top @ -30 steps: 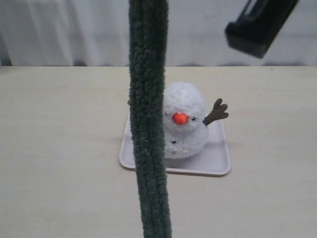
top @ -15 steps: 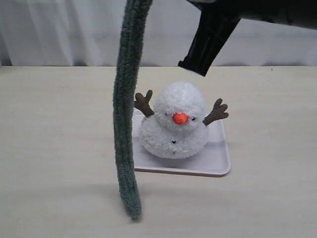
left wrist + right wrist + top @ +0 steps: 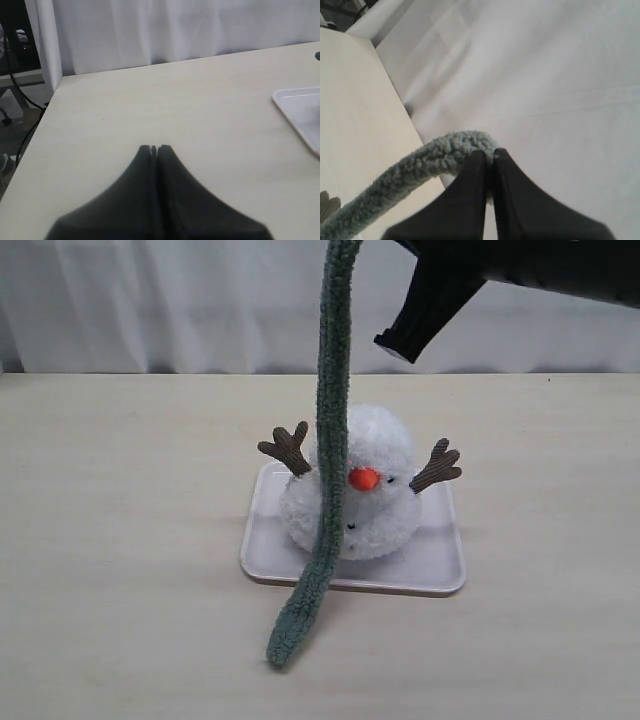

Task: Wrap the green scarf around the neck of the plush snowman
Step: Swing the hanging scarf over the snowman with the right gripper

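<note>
Pale wood-grain table [image 3: 120,540], matte and flat, with a white pleated curtain [image 3: 150,300] behind it. A flat white tray [image 3: 445,565] with rounded corners and a low rim sits mid-table. The plush snowman [image 3: 385,515] sits on it: two fluffy white balls, an orange cone nose [image 3: 364,479], small black eyes and buttons, and brown ribbed antler-like arms [image 3: 287,448] sticking up on either side. The green scarf [image 3: 332,420] is a long, narrow, fuzzy grey-green knit strip that hangs near vertical from above the top edge of the exterior view. It drops in front of the snowman, crossing head and body just beside the nose on the view's left, so it covers part of the snowman's neck [image 3: 395,488]. It is draped across the front only, not wrapped around. Its lower end curves over the tray's front rim and appears to rest on the table just ahead of the tray. The right gripper [image 3: 490,157] has black wedge-shaped fingers pinched together on the scarf's upper end, and the strip bends away from the tips in an arc. In the exterior view only a black part of the right arm [image 3: 430,300] shows, high above the snowman, and the grip point itself is out of that shot. The left gripper [image 3: 154,148] has its jaws pressed together with nothing in them. It sits over bare table, well apart from the tray corner that shows in its wrist view.
</note>
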